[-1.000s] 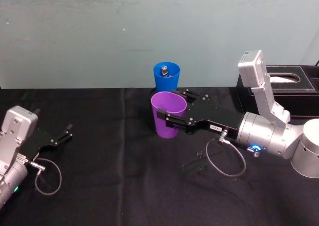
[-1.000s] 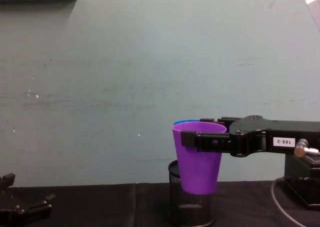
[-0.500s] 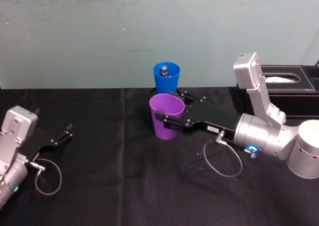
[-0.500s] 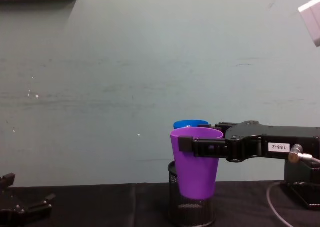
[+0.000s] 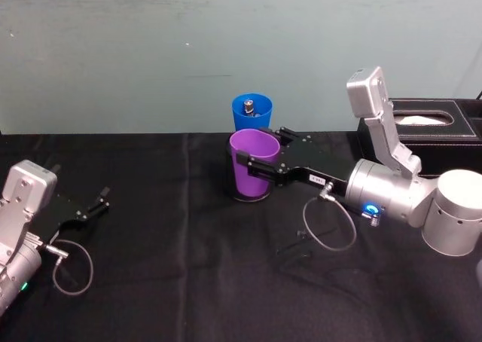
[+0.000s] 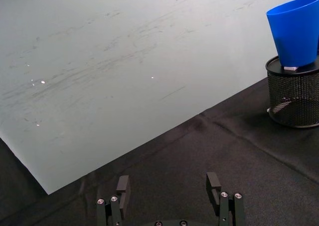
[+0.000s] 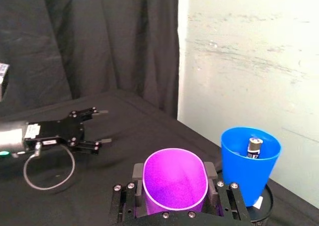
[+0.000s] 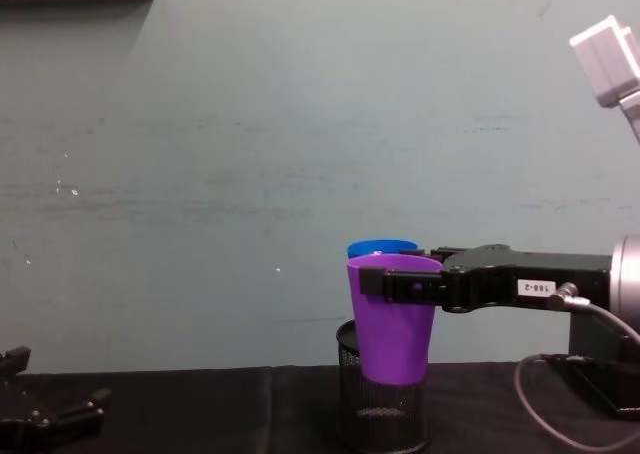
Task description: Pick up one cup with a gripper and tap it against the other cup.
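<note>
The purple cup (image 5: pixel 252 166) hangs upright above the black table, held at its rim by my right gripper (image 5: pixel 254 161), which is shut on it from the right. The blue cup (image 5: pixel 252 113) stands just behind it on a black mesh pen holder (image 8: pixel 381 414), with a small metal-topped item inside. From the chest, the purple cup (image 8: pixel 395 320) overlaps the blue cup (image 8: pixel 382 246), and I cannot tell whether they touch. In the right wrist view the purple cup (image 7: pixel 175 180) sits beside the blue cup (image 7: pixel 249 159). My left gripper (image 5: pixel 98 203) rests open at the table's left.
A black tissue box (image 5: pixel 437 128) stands at the back right, behind my right arm. The pale wall runs close behind the pen holder (image 6: pixel 294 99). A cable loop (image 5: pixel 327 236) hangs under the right wrist. Bare black cloth lies between the two arms.
My right gripper has carried the purple cup slightly left, then back toward the blue cup and the wall. The left arm has not moved.
</note>
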You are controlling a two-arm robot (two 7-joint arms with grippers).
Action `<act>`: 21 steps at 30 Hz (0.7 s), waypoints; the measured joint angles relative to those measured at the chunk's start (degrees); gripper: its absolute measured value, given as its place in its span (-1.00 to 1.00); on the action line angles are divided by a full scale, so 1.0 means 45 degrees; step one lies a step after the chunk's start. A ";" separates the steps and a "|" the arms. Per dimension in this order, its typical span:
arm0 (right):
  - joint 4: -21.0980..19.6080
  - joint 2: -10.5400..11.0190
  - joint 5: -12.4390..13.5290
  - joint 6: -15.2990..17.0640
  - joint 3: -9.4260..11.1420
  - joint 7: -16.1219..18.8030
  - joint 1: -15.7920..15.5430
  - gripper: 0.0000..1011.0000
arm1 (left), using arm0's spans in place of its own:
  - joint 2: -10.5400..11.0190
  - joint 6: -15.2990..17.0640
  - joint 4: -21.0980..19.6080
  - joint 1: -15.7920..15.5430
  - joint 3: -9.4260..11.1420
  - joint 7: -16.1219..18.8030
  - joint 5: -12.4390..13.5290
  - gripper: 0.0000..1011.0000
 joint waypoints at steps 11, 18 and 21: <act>0.0919 -0.0458 -0.0013 0.0032 0.0045 -0.0257 0.0569 0.44 | 0.0001 0.0000 -0.0001 0.0000 -0.0001 0.0001 0.0000 0.98; 0.1341 -0.0639 -0.0095 0.0085 0.0102 -0.0356 0.0852 0.44 | 0.0000 0.0000 0.0000 0.0000 0.0000 0.0000 0.0000 0.98; 0.1588 -0.0725 -0.0141 0.0104 0.0110 -0.0381 0.0986 0.44 | 0.0001 0.0000 0.0000 0.0000 0.0000 -0.0001 0.0000 0.98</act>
